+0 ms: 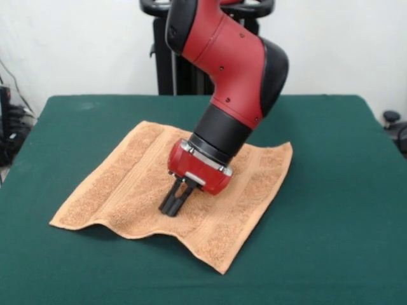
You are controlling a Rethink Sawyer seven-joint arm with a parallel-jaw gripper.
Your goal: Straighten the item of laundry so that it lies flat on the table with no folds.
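Green felt covers the table (331,190), which fills most of the front view. The red and black arm (235,70) comes down from the top and leans toward the middle of the table. Beneath it lies the towel (127,184), tan-orange terry cloth, spread open near the table's centre with one corner pointing toward the camera; its near edge ripples in low waves and lifts slightly off the felt, and flat woven bands run along it. The claw (173,204) has its dark fingers drawn together, tips down on or just above the towel's middle.
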